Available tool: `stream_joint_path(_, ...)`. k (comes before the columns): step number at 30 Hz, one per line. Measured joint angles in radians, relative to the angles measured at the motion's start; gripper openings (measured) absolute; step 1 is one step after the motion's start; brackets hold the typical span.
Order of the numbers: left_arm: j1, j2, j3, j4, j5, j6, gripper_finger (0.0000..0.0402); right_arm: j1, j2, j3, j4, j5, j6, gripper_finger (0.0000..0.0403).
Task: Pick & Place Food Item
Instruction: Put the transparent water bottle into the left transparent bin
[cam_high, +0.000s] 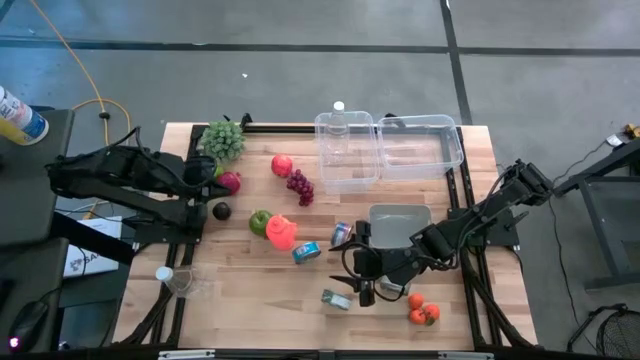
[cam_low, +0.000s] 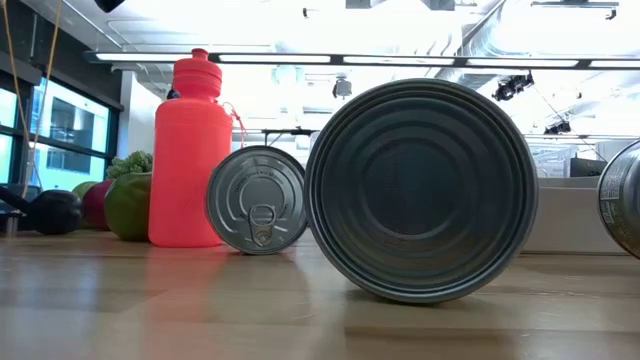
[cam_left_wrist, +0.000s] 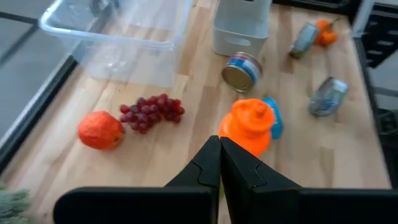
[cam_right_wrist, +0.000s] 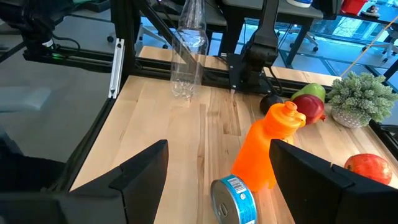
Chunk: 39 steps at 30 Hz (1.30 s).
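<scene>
Wooden table (cam_high: 250, 290) with two clear plastic bins (cam_high: 390, 150) at the far edge, small potted plant (cam_high: 223, 140) at a far corner, empty clear bottle (cam_high: 172, 281) standing near the opposite corner.

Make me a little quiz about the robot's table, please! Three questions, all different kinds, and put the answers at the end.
1. True or false: the left gripper is wide open.
2. Which thing lies right next to the purple grapes? A) the red apple B) the small tomatoes C) the empty plastic bottle
3. Fill in the blank: the orange squeeze bottle stands beside a ____ apple.

Key
1. False. Its fingers are pressed together, holding nothing.
2. A. The tomatoes lie by the right gripper, and the plastic bottle is at the table's left edge.
3. Green.
</scene>
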Motion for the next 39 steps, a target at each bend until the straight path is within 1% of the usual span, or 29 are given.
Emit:
stream_joint_path(3, 0.0, 0.001, 0.0, 0.0, -0.034, 0.016, 0.0024, 0.0, 0.0, 0.0, 0.0, 0.0, 0.0, 0.027)
stream_joint_path(12, 0.0, 0.0, 0.0, -0.006, -0.035, -0.031, 0.0093, 0.0, 0.0, 0.0, -0.002, 0.0, 0.0, 0.027)
stream_joint_path(16, 0.0, -0.002, 0.0, -0.037, -0.035, -0.034, 0.0112, 0.0, 0.0, 0.0, -0.001, 0.0, 0.0, 0.027)
stream_joint_path(22, 0.0, -0.009, 0.0, -0.047, -0.01, -0.036, 0.0115, 0.0, 0.0, 0.0, 0.01, 0.0, -0.026, 0.027)
stream_joint_path(26, 0.0, -0.014, 0.0, -0.05, 0.07, -0.023, 0.0115, 0.0, 0.0, 0.0, 0.01, -0.001, -0.026, 0.027)
stream_joint_path(29, 0.0, -0.014, 0.0, -0.061, 0.121, 0.061, 0.0115, 0.0, 0.0, 0.0, 0.009, -0.001, -0.025, 0.027)
stream_joint_path(31, -0.001, -0.014, 0.0, -0.087, 0.143, 0.15, 0.0115, 0.0, 0.0, 0.0, 0.008, -0.001, -0.025, 0.027)
stream_joint_path(33, -0.001, -0.014, 0.0, -0.108, 0.151, 0.201, 0.0115, 0.0, 0.0, 0.0, 0.006, -0.001, -0.023, 0.027)
stream_joint_path(34, -0.001, -0.014, 0.0, -0.108, 0.154, 0.198, 0.0115, 0.0, 0.0, 0.0, 0.006, -0.001, -0.023, 0.027)
stream_joint_path(39, -0.001, -0.012, 0.0, -0.115, 0.154, 0.063, 0.0115, 0.0, 0.0, 0.0, 0.006, -0.001, -0.023, 0.027)
